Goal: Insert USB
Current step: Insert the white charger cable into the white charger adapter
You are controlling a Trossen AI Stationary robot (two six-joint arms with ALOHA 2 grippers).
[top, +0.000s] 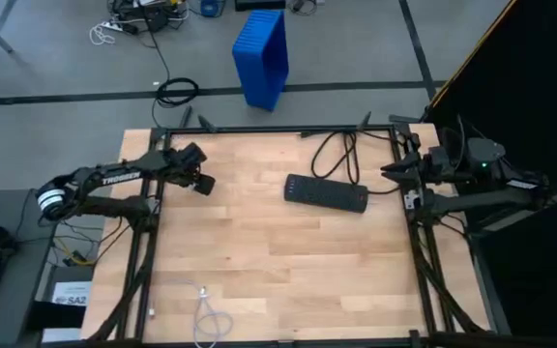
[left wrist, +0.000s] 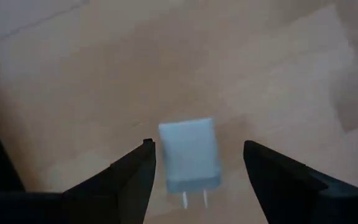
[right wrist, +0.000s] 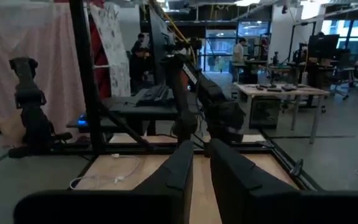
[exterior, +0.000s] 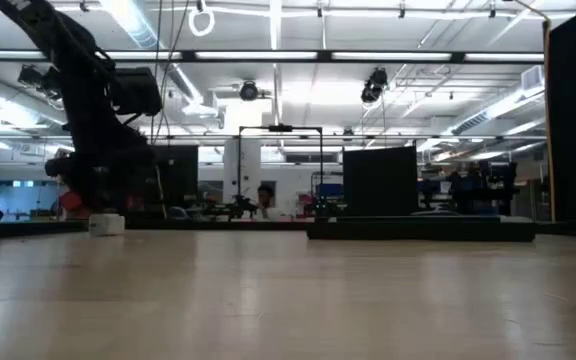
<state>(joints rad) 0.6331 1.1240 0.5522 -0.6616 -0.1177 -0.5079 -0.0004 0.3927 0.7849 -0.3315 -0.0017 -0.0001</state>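
Approach geometry: left gripper [left wrist: 194, 168], fingers spread and empty, hovers above a small white plastic wall charger [left wrist: 189, 155] lying flat between them, prongs pointing back toward the wrist. Thin white USB cable [top: 206, 314] lies well in front, nearer the left arm. Right gripper [right wrist: 201, 165], nearly closed, waits aside.

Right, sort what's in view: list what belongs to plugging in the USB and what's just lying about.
For the job, likely:
- USB cable, at the table's front edge
- white charger block, between the open left gripper
- black power strip

Lying about:
- blue bin, on the floor beyond the table
- right gripper, waiting at the table's right edge
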